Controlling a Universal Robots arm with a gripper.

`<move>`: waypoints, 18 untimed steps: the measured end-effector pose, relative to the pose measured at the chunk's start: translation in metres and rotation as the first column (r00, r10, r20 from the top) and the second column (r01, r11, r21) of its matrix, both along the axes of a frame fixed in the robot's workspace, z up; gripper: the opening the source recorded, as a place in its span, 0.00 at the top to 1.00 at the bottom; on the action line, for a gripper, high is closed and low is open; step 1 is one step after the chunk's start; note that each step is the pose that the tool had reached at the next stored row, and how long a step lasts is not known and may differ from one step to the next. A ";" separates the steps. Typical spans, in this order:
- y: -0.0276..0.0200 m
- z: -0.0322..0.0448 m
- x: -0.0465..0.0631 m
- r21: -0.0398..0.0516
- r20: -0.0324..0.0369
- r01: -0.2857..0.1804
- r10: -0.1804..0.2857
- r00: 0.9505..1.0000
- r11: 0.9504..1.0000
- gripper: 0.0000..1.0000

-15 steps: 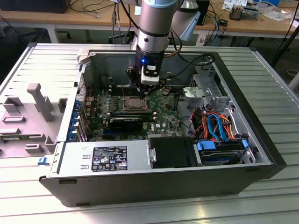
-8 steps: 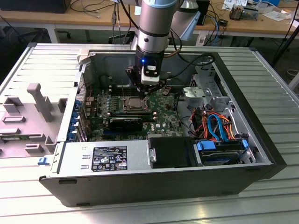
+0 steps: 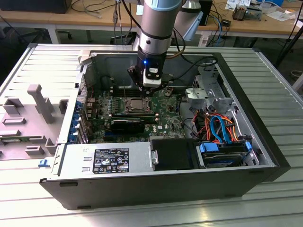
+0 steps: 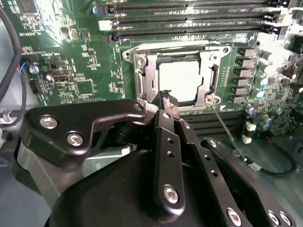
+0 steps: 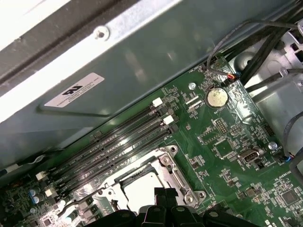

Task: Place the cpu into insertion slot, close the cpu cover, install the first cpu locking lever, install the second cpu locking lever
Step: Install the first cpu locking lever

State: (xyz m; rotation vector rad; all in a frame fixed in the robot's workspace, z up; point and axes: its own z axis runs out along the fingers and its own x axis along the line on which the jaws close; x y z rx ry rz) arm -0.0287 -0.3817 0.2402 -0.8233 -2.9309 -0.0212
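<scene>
**Q:** One gripper, one socket: what is judged most at risk?

**A:** Pictured over the middle of the green motherboard [image 4: 75, 56], the black gripper [image 4: 168, 100] is seen with its tips drawn narrow and together, nothing visibly held between them. It is poised just beside one edge of the cpu cover [image 4: 208, 66]; whether contact is made cannot be told. The cpu [image 4: 182, 80] is already seated in the insertion slot [image 4: 173, 46], and the cover appears to be laid flat around it. A slip is judged the chief danger. A thin wire locking lever [image 4: 227, 130] is stretched from the socket's corner out across the memory slots [image 4: 222, 116], apparently unlatched. It could be lost off smooth metal tips if pushed off-centre.

**Q:** And if too much force is applied?

**A:** The cover is thin grey stamped metal, a square frame with a large window, so it could be bent. The chip beneath could also be pressed askew onto the contacts. The cpu's top is shown as a flat, matte, silvery plate, washed bright by the light. Small cylindrical capacitors [image 4: 265, 54] are crowded along the board beside the socket, and these could be clipped by the gripper's hard, angular links. The memory slots are long, black and ribbed.
</scene>
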 end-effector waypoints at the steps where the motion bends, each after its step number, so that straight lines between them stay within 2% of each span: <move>1: 0.0000 0.0000 0.000 0.000 0.000 -0.001 0.001 1.000 1.000 0.89; 18: -0.0005 0.0000 0.000 0.001 0.000 -0.020 0.020 1.000 1.000 0.89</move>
